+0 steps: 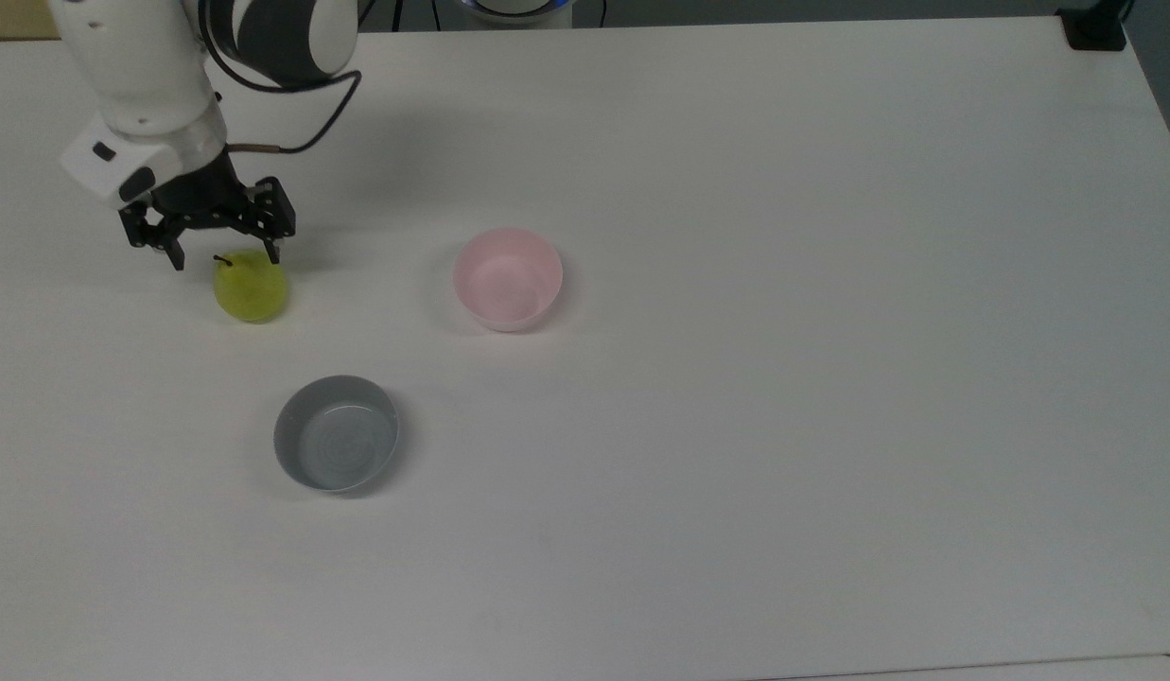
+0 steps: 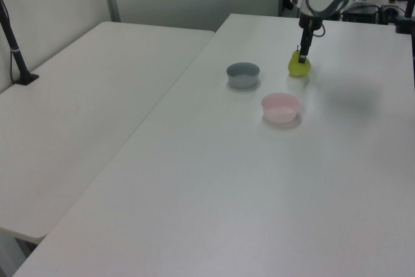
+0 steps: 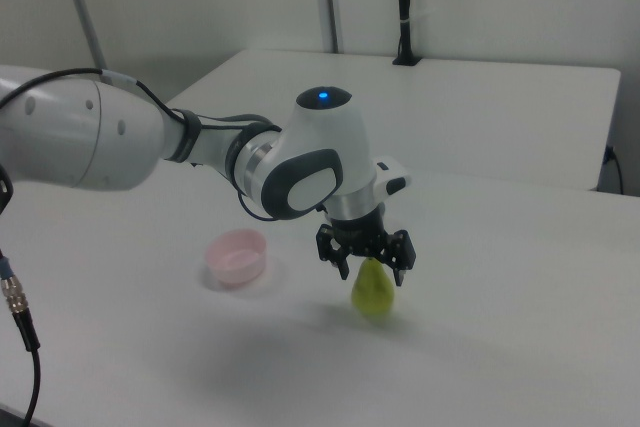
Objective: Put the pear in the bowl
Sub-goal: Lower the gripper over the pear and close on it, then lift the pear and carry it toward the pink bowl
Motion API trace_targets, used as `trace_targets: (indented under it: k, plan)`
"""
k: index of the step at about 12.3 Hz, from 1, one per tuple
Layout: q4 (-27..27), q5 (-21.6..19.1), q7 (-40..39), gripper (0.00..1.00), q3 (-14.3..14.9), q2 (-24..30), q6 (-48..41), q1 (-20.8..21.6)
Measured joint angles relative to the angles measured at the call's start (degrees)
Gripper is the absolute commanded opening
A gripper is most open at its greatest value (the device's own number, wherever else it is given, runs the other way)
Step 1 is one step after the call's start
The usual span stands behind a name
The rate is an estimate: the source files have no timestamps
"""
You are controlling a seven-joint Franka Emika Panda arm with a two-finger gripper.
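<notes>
Pear (image 1: 252, 290) upright on the white table (image 1: 783, 397), long axis vertical, short dark stem pointing straight up; in the top view seen almost end-on, stem tip toward the top view's upper left. Rounded, yellow-green, smooth-skinned, broader at the base and narrowing toward the stem, smaller than either bowl. Standing near the top view's left edge, well apart from the pale pink bowl (image 1: 507, 278) to the top view's right and from the grey bowl (image 1: 336, 432) nearer the top view's bottom. In the left view, pear (image 2: 298, 66) at the far side of the table, beyond the grey bowl (image 2: 243, 74) and pink bowl (image 2: 281, 107). In the right view, pear (image 3: 372, 287) to the right view's right of the pink bowl (image 3: 236, 256). Black two-finger gripper (image 1: 224, 253) pointing down, fingers spread wide, one on each side of the pear's upper part around the stem, not closed on it; whether either finger touches the skin cannot be told. Same straddling pose in the right view, gripper (image 3: 368, 269) low over the narrow top of the fruit. White Franka arm (image 1: 145, 85) reaching in from the top view's upper left.
</notes>
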State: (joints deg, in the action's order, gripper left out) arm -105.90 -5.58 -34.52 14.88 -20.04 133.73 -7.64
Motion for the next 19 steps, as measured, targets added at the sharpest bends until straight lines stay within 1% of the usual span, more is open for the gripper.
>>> trace_targets:
  k: [2, 3, 4, 10, 12, 15, 19]
  plan:
    - [0.0, 0.0, 1.2, 0.39, -0.1, -1.6, 0.3, 0.7]
    - [0.0, 0.0, 1.3, 0.16, -0.1, -2.3, 0.3, 0.9]
    - [0.0, 0.0, 1.4, 0.01, -0.1, -2.5, 0.4, 1.0]
    - [0.6, 0.0, 1.6, 0.00, 0.0, -1.7, 0.2, 1.0]
    - [1.2, 0.0, 1.6, 0.00, -0.1, -0.4, -2.2, 1.0]
    - [4.8, 0.0, 2.0, 0.00, -0.9, 3.4, -12.9, 1.2]
    - [14.9, 0.0, 6.4, 0.00, -2.8, 6.6, -31.4, 1.1]
